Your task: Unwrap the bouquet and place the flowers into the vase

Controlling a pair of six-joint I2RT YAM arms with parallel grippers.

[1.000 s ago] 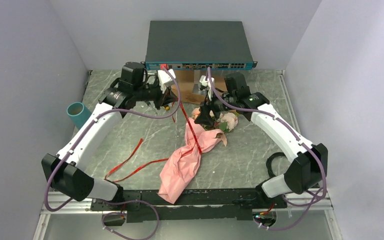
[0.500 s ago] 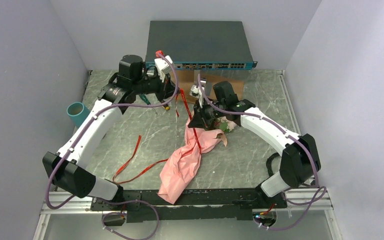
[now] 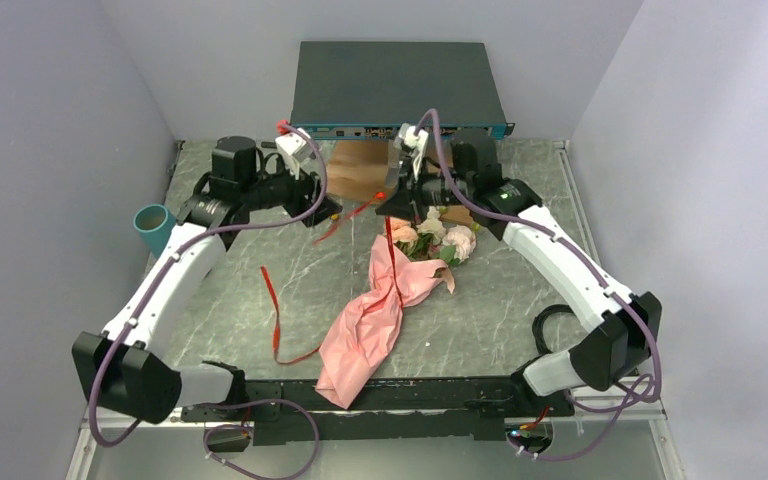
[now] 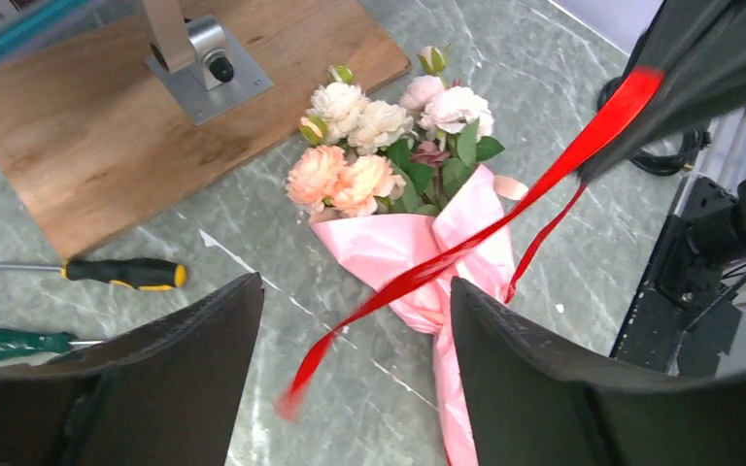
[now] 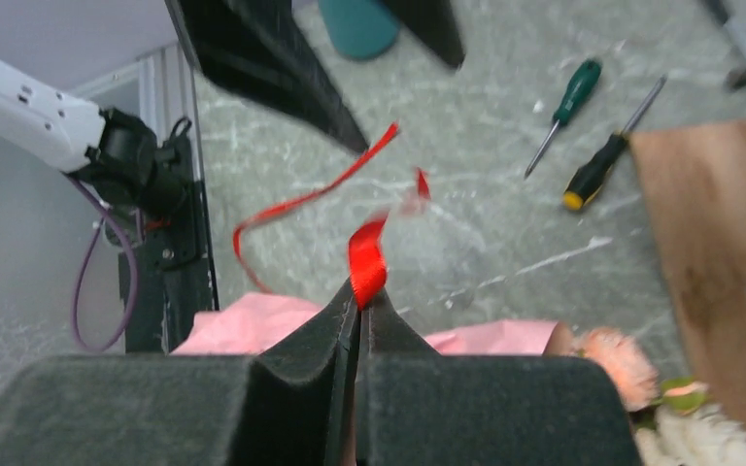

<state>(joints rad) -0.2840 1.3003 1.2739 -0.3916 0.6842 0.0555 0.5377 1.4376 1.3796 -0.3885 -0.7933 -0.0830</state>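
The bouquet lies mid-table, its crinkled pink paper (image 3: 370, 325) spread toward the near edge and the flowers (image 3: 435, 238) pointing back. In the left wrist view the pink, peach and cream blooms (image 4: 379, 155) top the paper (image 4: 418, 252). My right gripper (image 3: 392, 204) hovers just behind the blooms, shut on the red ribbon (image 5: 367, 260) at its tips (image 5: 357, 296). That ribbon (image 4: 505, 209) slants down past the paper to a loose, blurred end. My left gripper (image 4: 355, 282) is open and holds nothing, left of the right one (image 3: 326, 212). The teal vase (image 3: 153, 228) stands at the far left.
A wooden board (image 4: 107, 126) with a metal post lies behind the bouquet. A black-and-yellow screwdriver (image 4: 126, 274) and a green one (image 4: 10, 343) lie beside it. A dark network switch (image 3: 395, 85) sits at the back. A second ribbon length (image 3: 273, 300) trails on the table left of the paper.
My left gripper opened, let go of the ribbon and drew back to the left. My right gripper shut on the ribbon and lifted it above the blooms. The loose ribbon on the table shifted.
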